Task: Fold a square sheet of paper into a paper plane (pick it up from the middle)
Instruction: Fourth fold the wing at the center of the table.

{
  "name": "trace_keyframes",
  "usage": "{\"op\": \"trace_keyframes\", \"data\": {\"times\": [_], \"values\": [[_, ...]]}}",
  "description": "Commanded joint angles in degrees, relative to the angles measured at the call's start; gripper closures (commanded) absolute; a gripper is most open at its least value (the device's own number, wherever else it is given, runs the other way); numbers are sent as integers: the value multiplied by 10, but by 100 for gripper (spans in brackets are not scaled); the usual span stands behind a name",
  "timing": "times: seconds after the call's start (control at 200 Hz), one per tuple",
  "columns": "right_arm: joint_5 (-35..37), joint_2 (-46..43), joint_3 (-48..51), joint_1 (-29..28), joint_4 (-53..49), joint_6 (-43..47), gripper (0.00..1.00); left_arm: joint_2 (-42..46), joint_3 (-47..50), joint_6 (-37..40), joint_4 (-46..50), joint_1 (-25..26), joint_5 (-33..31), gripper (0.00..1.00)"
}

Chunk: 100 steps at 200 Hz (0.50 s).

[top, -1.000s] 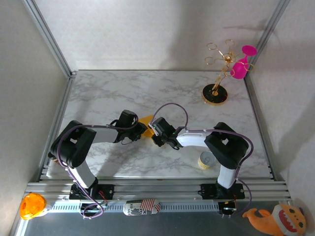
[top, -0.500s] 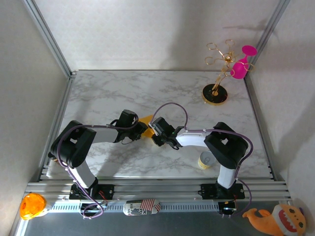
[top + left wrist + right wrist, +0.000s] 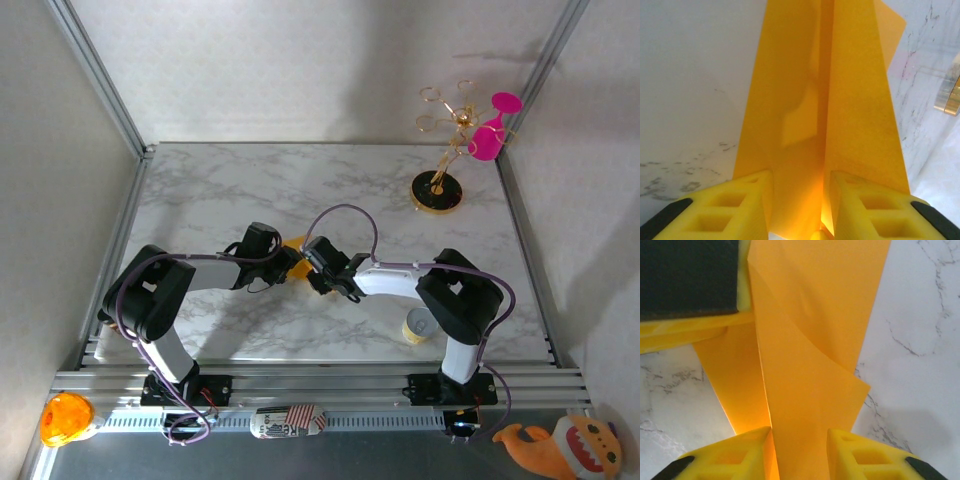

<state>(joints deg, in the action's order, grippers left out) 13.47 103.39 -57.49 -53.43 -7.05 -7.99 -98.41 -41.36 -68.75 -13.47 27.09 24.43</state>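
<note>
The yellow-orange sheet of paper [image 3: 855, 100] is folded along a centre crease into a long narrow shape over the marble table [image 3: 330, 180]. It runs between the yellow fingers of my left gripper [image 3: 799, 175], whose jaws stand apart, the crease close to the right finger. From the opposite side, a raised flap of the paper [image 3: 810, 315] passes between the fingers of my right gripper [image 3: 799, 432], also standing apart. In the top view the two grippers meet mid-table, left gripper [image 3: 288, 262] and right gripper [image 3: 316, 268], and a small corner of paper [image 3: 293, 243] shows between them.
A gold stand [image 3: 438, 190] with a pink glass [image 3: 487, 140] is at the back right. A small pale tin can [image 3: 418, 326] sits by the right arm's base. An orange toy [image 3: 64, 418] and a plush toy [image 3: 565, 450] lie off the table in front.
My right gripper has shifted slightly left and away from the bases, covering more of the paper. The left arm has hardly moved.
</note>
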Motion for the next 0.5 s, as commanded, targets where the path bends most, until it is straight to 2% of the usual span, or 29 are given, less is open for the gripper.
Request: {"op": "trace_keyframes", "data": {"times": [0.0, 0.085, 0.315, 0.496], "values": [[22, 6, -16, -10, -22, -5, 64, -7, 0, 9, 54, 4, -19, 63], [22, 8, -17, -11, -24, -4, 65, -8, 0, 9, 55, 4, -19, 63], [21, 10, -17, -11, -22, -1, 75, -6, 1, 8, 56, 4, -21, 63], [39, 14, -17, -11, -24, 2, 75, -3, 1, 8, 57, 3, -21, 67]]}}
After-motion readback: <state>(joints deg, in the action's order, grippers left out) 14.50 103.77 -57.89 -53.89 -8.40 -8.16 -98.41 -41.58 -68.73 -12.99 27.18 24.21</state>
